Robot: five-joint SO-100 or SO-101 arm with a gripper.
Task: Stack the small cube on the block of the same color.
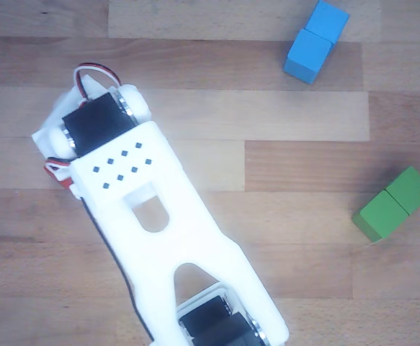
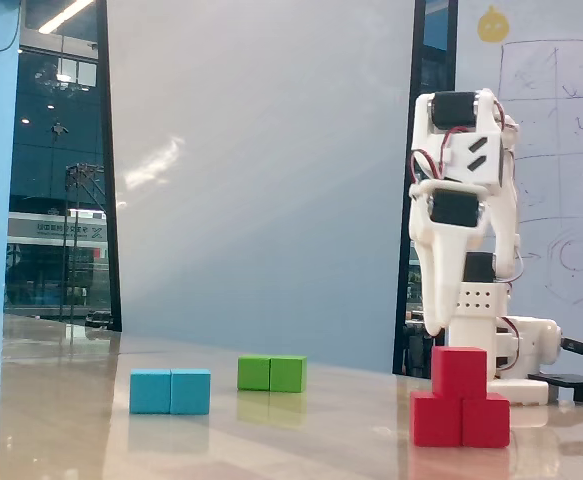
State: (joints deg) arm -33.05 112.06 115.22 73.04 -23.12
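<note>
Gripper (image 2: 434, 322), seemingly empty though its opening is unclear, hangs above the small cube (image 2: 460, 371).

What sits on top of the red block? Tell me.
In the fixed view the small red cube rests centred on the red block. The gripper hangs clear above. The other view's arm hides the stack.

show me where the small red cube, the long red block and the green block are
small red cube (image 2: 460, 371), fixed view, middle of its front face
red block (image 2: 461, 420), fixed view, seam on its front face
green block (image 1: 395, 203), other view, top face near its seam
</note>
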